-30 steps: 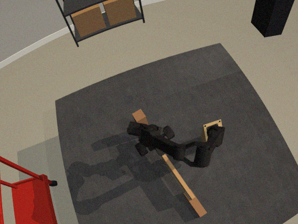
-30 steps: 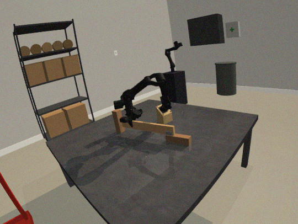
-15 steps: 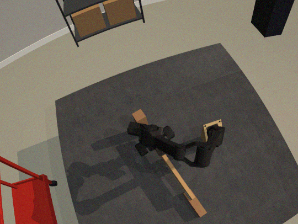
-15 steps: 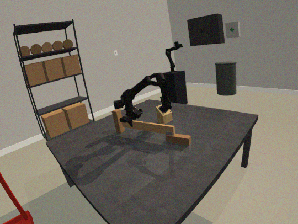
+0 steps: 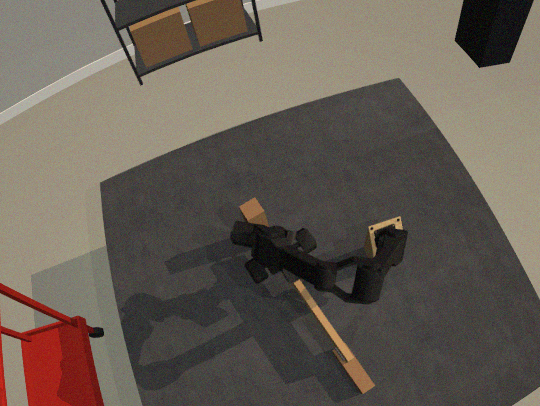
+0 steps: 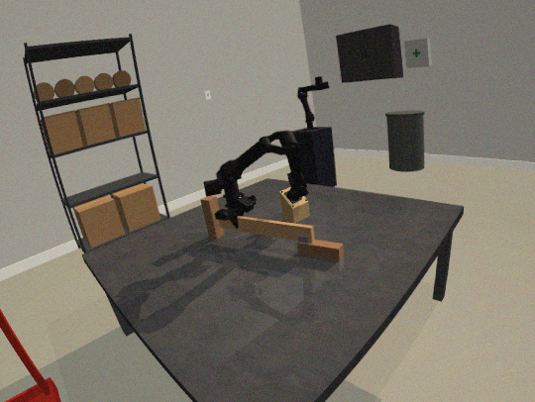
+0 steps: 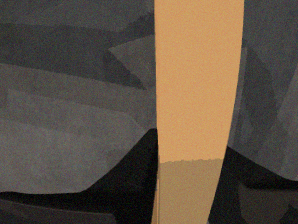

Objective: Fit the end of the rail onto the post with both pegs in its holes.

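Note:
The long wooden rail [image 5: 325,322] [image 6: 277,229] [image 7: 198,63] runs from the low footboard block [image 5: 361,376] [image 6: 324,250], where its far end sits in the bracket, up toward the short wooden post [image 5: 253,211] [image 6: 211,217]. My gripper [image 5: 272,257] [image 6: 232,214] is shut on the rail near its post end and holds that end raised off the table, close to the post. In the top and exterior views the arm hides the pegs and the rail's end. In the wrist view the rail fills the middle, running away over the dark table.
The arm's base stands on a small wooden mount [image 5: 385,231] [image 6: 294,208] at the table's back. A shelf rack with boxes [image 6: 94,144] [image 5: 185,30] stands left of the table [image 6: 386,233]. A red cart [image 5: 45,360] is at the lower left.

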`<state>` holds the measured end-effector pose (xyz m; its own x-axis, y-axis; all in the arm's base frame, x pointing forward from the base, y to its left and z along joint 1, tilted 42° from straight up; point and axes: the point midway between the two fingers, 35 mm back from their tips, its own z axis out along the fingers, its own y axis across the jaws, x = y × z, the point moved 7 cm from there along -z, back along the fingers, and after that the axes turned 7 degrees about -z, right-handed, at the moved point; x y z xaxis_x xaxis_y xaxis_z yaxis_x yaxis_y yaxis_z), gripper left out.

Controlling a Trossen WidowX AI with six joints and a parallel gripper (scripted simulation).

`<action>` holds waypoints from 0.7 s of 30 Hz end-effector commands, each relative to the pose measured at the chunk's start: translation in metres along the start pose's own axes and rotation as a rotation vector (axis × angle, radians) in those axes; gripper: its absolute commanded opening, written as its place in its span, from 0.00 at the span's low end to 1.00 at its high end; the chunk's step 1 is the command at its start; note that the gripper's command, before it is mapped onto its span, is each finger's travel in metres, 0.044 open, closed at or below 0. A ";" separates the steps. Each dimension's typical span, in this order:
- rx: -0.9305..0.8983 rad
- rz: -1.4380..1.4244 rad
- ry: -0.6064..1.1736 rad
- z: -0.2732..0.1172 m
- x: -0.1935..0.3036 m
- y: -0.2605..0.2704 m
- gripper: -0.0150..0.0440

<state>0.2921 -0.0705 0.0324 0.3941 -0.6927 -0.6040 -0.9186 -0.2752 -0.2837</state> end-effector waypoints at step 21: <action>0.006 0.002 0.004 -0.002 0.007 0.001 0.25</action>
<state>0.2937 -0.0734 0.0295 0.3913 -0.6933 -0.6051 -0.9197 -0.2717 -0.2835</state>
